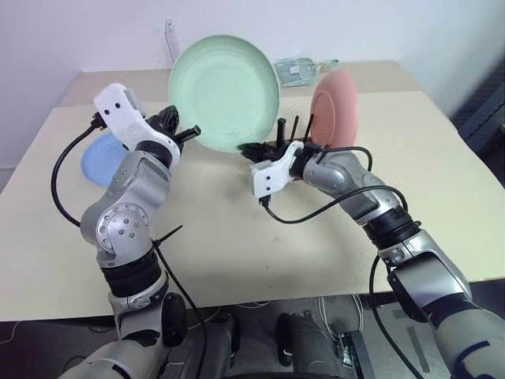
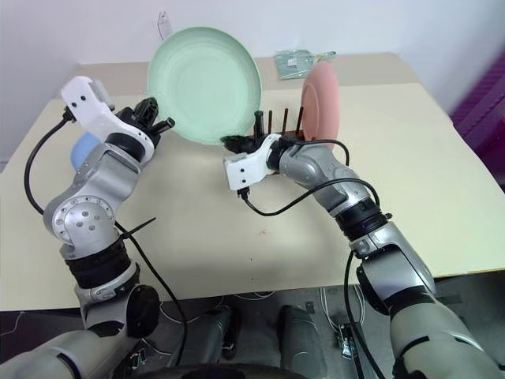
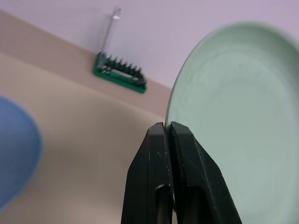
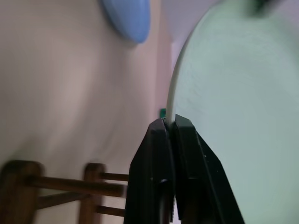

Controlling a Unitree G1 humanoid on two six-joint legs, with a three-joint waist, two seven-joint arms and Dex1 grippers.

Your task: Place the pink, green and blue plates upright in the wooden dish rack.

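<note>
1. Blue plate (image 1: 101, 158) lies flat at the table's (image 1: 237, 237) far left.
2. Left gripper (image 1: 189, 133) pinches the upright green plate's (image 1: 225, 91) left rim.
3. Right gripper (image 1: 251, 149) pinches its lower rim.
4. Pink plate (image 1: 335, 106) stands in the wooden dish rack (image 1: 292, 138), far right.

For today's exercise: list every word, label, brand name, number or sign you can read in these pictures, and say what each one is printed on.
None can be read.
Green plate, pink plate, blue plate: plain, no print.
Wooden dish rack: no markings.
Green tool-bit holder: no legible label.
Clear packet at the far table edge: any print is too small to read.
</note>
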